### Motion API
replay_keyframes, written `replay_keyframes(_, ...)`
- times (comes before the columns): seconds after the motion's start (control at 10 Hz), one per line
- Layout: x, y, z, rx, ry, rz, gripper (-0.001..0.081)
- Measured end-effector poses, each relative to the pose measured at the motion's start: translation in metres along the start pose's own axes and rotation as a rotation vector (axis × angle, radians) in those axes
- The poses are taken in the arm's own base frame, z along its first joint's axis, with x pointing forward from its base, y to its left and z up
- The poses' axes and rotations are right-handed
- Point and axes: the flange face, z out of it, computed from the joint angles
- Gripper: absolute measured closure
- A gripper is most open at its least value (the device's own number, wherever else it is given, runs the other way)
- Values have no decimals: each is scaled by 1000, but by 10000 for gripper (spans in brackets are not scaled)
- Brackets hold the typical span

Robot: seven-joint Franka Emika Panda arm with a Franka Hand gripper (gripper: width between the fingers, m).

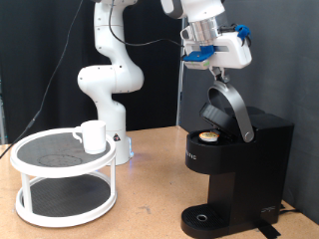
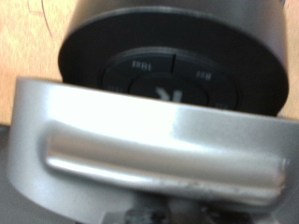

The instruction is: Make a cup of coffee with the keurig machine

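- Wooden bench (image 1: 150,204) in front of a dark curtain, with a dark panel behind the keurig (image 1: 234,164).
- Keurig stands at the exterior view's right; its lid (image 1: 221,108) is raised, and a tan-topped pod (image 1: 207,135) sits in the open chamber.
- Jaws (image 1: 219,66) hang just above the lid handle (image 2: 159,140); whether they are apart or together cannot be told.
- Cup (image 1: 93,135) rests on the top tier of a white two-tier rack (image 1: 60,189), well apart at the left.

White cup (image 1: 93,136) — black keurig machine (image 1: 239,169), lid raised
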Motion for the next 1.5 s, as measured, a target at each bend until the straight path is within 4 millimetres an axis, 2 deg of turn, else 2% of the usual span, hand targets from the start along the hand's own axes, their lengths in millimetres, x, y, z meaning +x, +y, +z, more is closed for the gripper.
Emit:
replay_keyframes(0.5, 16, -12, 7, 65, 91, 51, 806)
replay_keyframes(0.8, 27, -21, 18, 94, 144, 79, 806)
replay_keyframes(1.3, 38, -29, 84, 99, 165, 112, 806)
replay_keyframes(1.5, 39, -32, 93, 109, 157, 114, 806)
